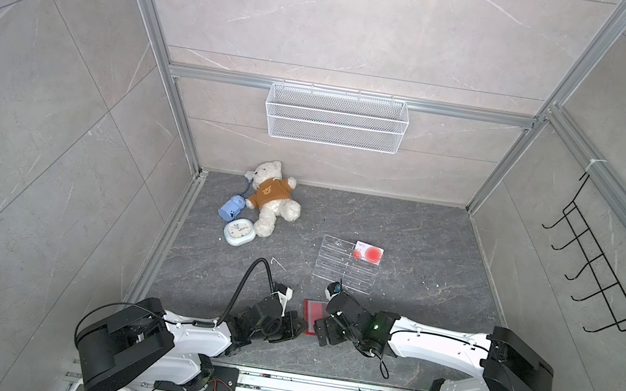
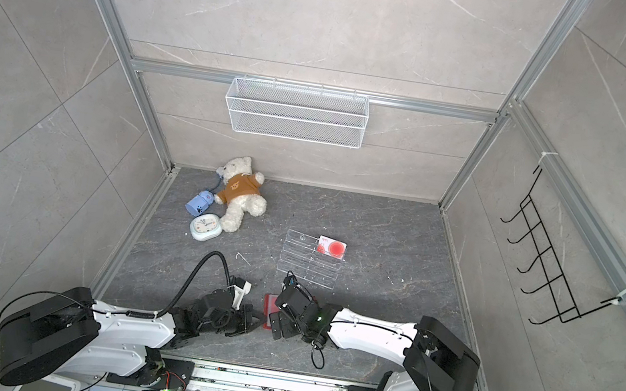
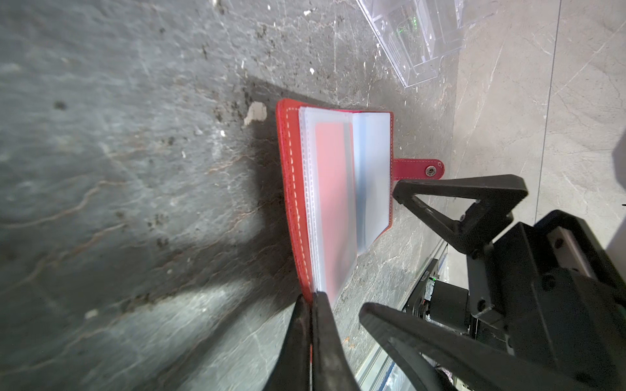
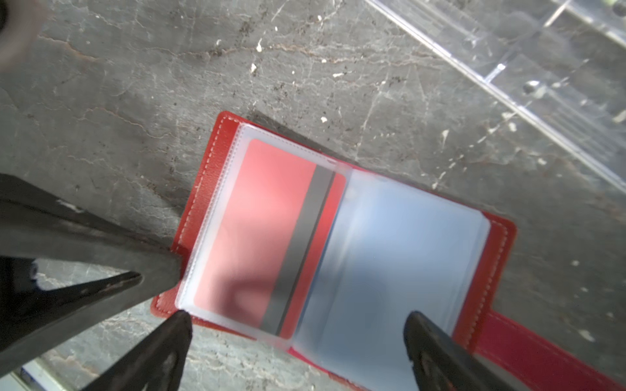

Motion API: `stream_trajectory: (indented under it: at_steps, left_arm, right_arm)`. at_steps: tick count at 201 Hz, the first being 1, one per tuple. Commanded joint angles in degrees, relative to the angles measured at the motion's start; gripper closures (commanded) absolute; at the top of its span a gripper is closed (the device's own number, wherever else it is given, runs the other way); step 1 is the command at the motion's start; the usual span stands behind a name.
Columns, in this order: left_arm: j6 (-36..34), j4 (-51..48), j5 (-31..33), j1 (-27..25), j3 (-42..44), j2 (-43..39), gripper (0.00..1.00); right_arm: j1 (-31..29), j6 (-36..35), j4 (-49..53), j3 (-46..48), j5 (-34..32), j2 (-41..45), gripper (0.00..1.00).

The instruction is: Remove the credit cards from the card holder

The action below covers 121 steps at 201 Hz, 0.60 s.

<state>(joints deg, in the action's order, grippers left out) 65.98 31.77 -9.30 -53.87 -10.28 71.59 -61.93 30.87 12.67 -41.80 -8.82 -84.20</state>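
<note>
Fingers [image 3: 325, 338] of L gripper [image 3: 312, 299] are pinched tight together on a corner of the card holder [image 3: 294, 176], w/ red cover + outer sleeve edge btwn them. R gripper [image 4: 294, 321] is spread wide, tips well apart over the open pages: one tip by the sleeve corner, the other over the pale blue sleeve. Can't tell if either touches.

Holder lies open on the dark stone tabletop [image 1: 420, 254] near the front edge, btwn both arms in both top views. One of the credit cards [image 4: 271, 230], red w/ grey stripe, sits inside the clear sleeve on the L-gripper side. Snap tab [image 3: 418, 169] sticks out on the opposite side, unfastened.

Second credit card [image 1: 369, 252], white w/ red circle, rests on the far right corner of the clear acrylic rack [image 1: 337, 271], well apart from the holder.
</note>
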Motion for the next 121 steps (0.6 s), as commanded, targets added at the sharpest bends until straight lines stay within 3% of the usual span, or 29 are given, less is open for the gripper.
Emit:
stream_trajectory:
  at_steps: [1,121]
  left_arm:
    - [-0.8,2.0,-0.5,-0.4,-1.2,-0.7,1.0]
    - [-0.8,2.0,-0.4,-0.6,-1.0,-1.0,1.0]
  right_arm:
    - [-1.1,-1.8,2.5,0.3,-1.2,0.1,0.0]
    - [-2.6,-0.5,3.0,-1.0,-3.0,-4.2,0.0]
